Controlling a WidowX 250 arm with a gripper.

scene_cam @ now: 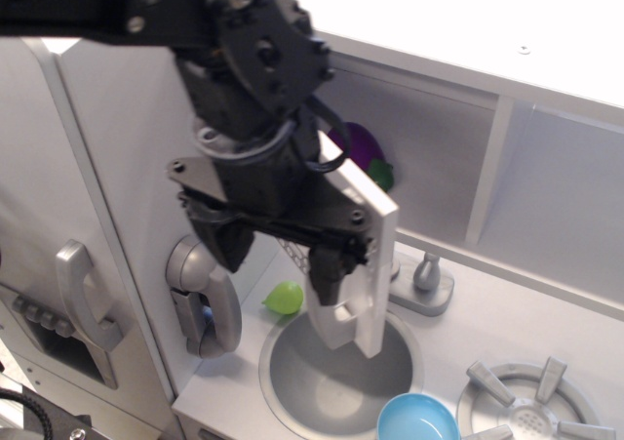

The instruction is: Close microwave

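The microwave [47,335] is the compartment with the white door above the sink. It stands half open. My gripper [325,279] is right at its door, by the sink. It points down, pressed against the handle side of a white microwave door [378,250] that stands half swung. Its fingers are dark and spread well apart, so it is open.
A purple eggplant [363,142] lies on the shelf behind the white door, partly hidden. A green object [285,299] sits by the sink [331,377]. A blue cup [417,420], a faucet [426,279] and a burner [531,411] are at the right. A curved silver handle [205,303] is at the left.
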